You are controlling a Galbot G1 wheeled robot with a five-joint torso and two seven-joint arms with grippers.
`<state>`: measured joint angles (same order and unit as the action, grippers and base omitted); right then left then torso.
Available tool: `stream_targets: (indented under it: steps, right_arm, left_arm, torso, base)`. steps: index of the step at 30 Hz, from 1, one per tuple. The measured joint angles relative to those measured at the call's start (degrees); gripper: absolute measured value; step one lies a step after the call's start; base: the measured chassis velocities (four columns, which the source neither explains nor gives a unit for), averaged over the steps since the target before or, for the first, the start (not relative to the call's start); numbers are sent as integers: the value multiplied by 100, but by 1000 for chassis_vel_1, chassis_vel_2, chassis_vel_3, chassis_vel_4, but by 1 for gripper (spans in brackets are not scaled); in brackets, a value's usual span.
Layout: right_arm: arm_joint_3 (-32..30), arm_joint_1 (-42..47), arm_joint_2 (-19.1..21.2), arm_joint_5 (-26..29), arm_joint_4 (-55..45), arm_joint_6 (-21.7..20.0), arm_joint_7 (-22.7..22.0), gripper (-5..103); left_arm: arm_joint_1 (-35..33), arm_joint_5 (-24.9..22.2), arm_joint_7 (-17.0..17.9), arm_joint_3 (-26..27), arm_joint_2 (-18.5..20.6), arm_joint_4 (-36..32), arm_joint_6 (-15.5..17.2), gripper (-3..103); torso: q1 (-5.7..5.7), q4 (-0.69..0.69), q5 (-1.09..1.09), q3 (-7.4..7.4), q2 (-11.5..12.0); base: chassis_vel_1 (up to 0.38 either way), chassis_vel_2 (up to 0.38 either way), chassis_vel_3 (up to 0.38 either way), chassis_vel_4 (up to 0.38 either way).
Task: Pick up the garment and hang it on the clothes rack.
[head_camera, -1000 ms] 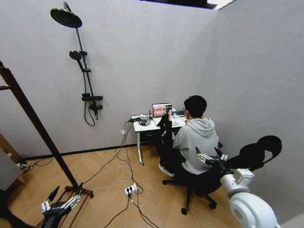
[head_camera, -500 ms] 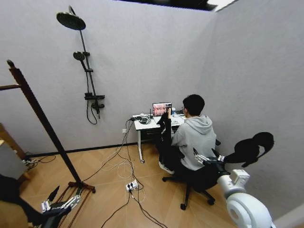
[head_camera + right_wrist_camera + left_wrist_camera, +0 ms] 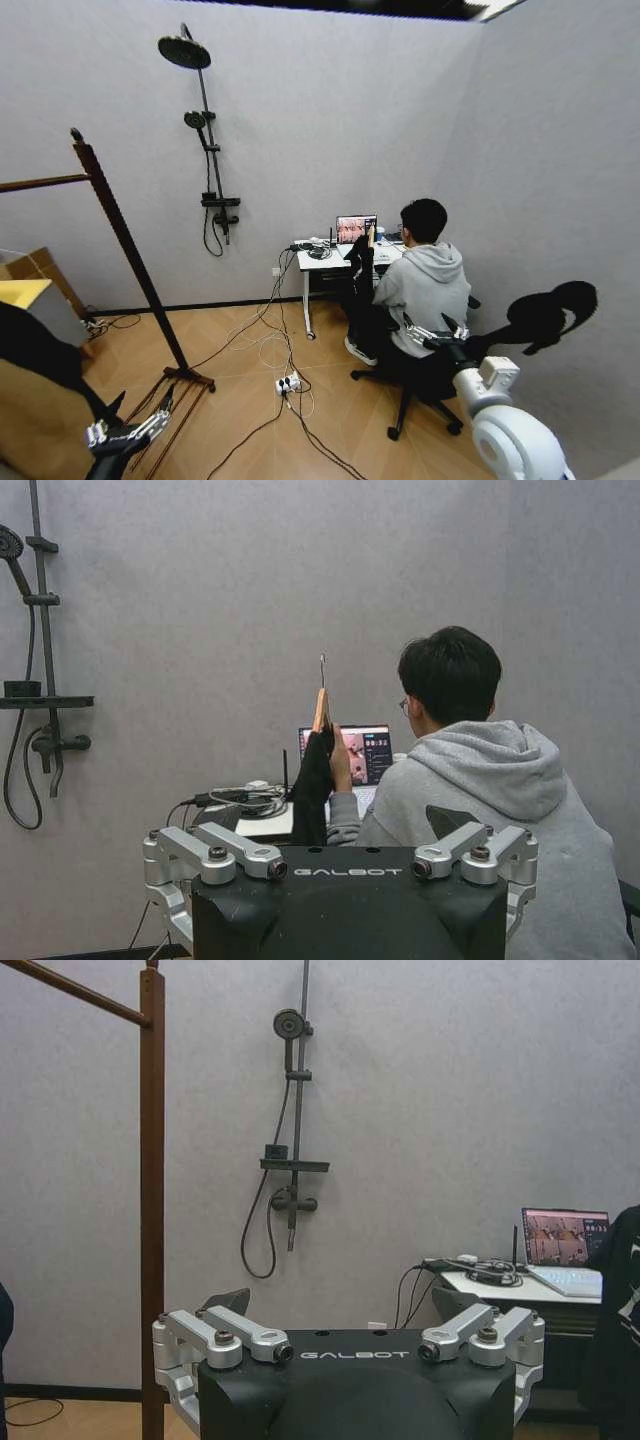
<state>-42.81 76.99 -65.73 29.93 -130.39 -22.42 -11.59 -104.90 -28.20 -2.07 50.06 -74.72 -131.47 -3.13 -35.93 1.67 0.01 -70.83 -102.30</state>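
Hanging by the desk, garment [image 3: 357, 262] sits well beyond both open jaws.

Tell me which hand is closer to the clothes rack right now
Left. The left hand hangs low beside the foot of the clothes rack; the right hand is across the room, by the seated person's chair.

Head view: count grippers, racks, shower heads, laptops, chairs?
grippers: 2, left gripper and right gripper, both open
rack: 1
shower heads: 2, big head and hand shower
laptop: 1
chair: 1
total: 7
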Motion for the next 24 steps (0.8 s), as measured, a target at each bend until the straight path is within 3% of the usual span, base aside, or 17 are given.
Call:
stream_targets:
  steps: [24]
  right_arm:
    - [324,-165,-20,-108,117,2,-24,100]
  left_arm:
    - [0,0,-2,0,0,0,0,100]
  torso:
    - [2,0,-3,0,-1]
  base:
    - [143,-144,-139,151]
